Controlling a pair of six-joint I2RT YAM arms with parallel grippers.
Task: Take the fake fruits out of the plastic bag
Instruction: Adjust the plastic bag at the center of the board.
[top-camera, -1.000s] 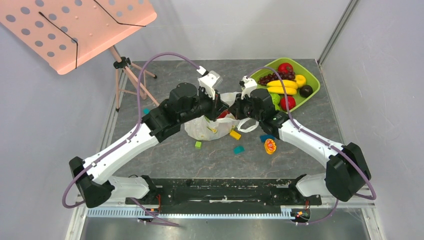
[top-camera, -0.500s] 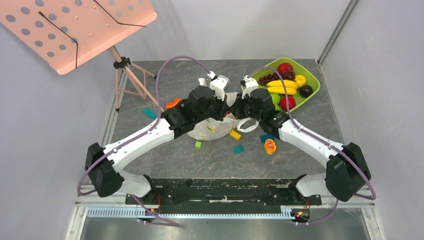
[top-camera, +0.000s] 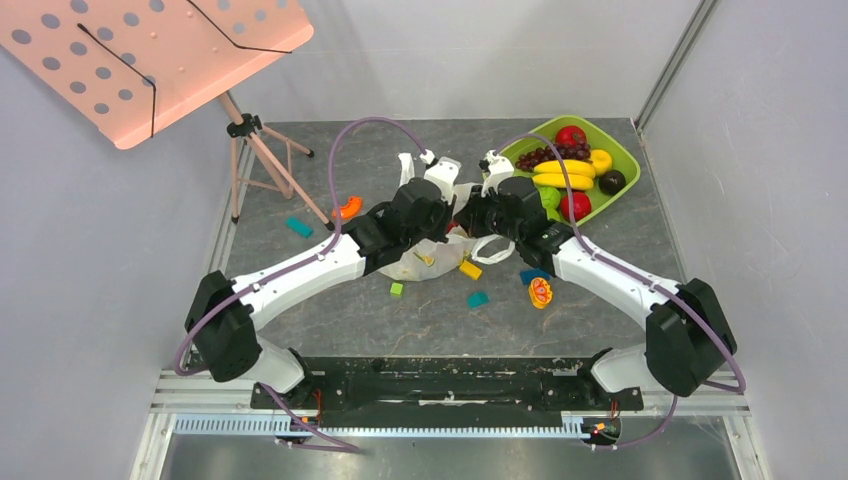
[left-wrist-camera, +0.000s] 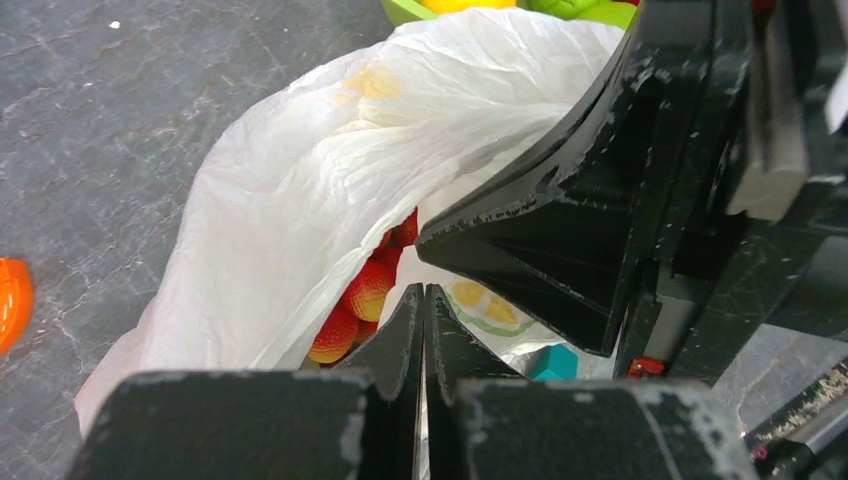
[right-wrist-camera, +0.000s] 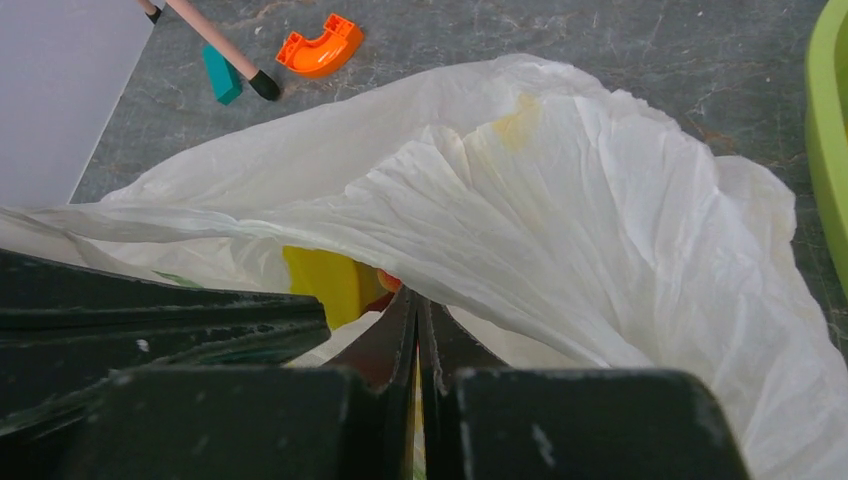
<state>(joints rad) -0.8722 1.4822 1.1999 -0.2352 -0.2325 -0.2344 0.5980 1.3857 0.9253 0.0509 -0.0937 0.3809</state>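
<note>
The white plastic bag (top-camera: 428, 258) lies crumpled at mid table, its mouth held up between my two wrists. My left gripper (top-camera: 449, 212) is shut on a fold of the bag's rim (left-wrist-camera: 424, 292). My right gripper (top-camera: 471, 216) is shut on the opposite rim (right-wrist-camera: 417, 298). Inside the bag, the left wrist view shows the bunch of red-and-yellow balls (left-wrist-camera: 352, 305) and a pale yellow-green piece (left-wrist-camera: 480, 303) through the film. The right wrist view shows a yellow piece (right-wrist-camera: 325, 280) and a sliver of red in the opening. The bag's upper sheet (right-wrist-camera: 560, 190) hides the rest.
A green tray (top-camera: 626, 160) with bananas, grapes and round fruits stands at back right. Small blocks lie near the bag: yellow (top-camera: 470, 269), green (top-camera: 396, 289), teal (top-camera: 478, 299). An orange curved block (top-camera: 347, 207) and a music-stand tripod (top-camera: 262, 150) are at left.
My left arm has come down to the bag's mouth, uncovering the orange curved block and a teal block. The right arm has barely moved.
</note>
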